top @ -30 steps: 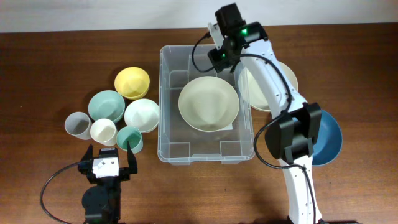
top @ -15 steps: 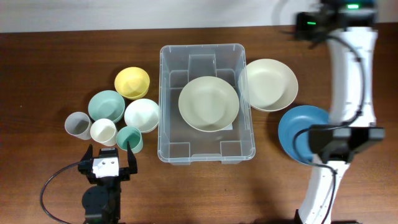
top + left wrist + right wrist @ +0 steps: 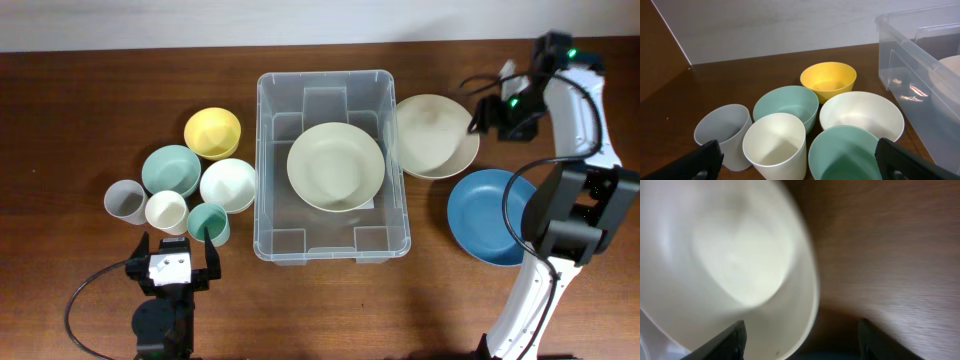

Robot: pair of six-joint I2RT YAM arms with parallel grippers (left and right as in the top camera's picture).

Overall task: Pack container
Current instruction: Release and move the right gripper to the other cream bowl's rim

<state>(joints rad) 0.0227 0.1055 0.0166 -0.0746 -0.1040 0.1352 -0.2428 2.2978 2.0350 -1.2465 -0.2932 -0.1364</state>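
Container (image 3: 290,228) sits mid-table, long axis running near-far: clear plastic bin, rectangular with rounded corners, moulded ribs and stepped pockets at both ends, and a pale label showing through the base. Inside it, one round, shallow, smooth matte cream plate (image 3: 335,166) lies flat, roughly centred. Just right of the bin there's a similar cream dish (image 3: 432,135), touching or nearly touching the bin's rim; nearer on the right is a blue plate (image 3: 490,215). Left of the bin is a cluster of smooth matte pieces: yellow bowl (image 3: 212,132), teal bowl (image 3: 170,170), white bowl (image 3: 228,184), grey cup (image 3: 125,201), cream cup (image 3: 166,211) and teal cup (image 3: 208,222), packed close. Left gripper (image 3: 176,252) sits near-left just in front of the cups, fingers (image 3: 705,157) spread wide, holding nothing. Right gripper (image 3: 490,110) is at the cream dish's right edge, fingers (image 3: 735,340) apart with the rim between them; wrist view is blurred, so contact is unclear. Table (image 3: 80,100) is dark wood grain.
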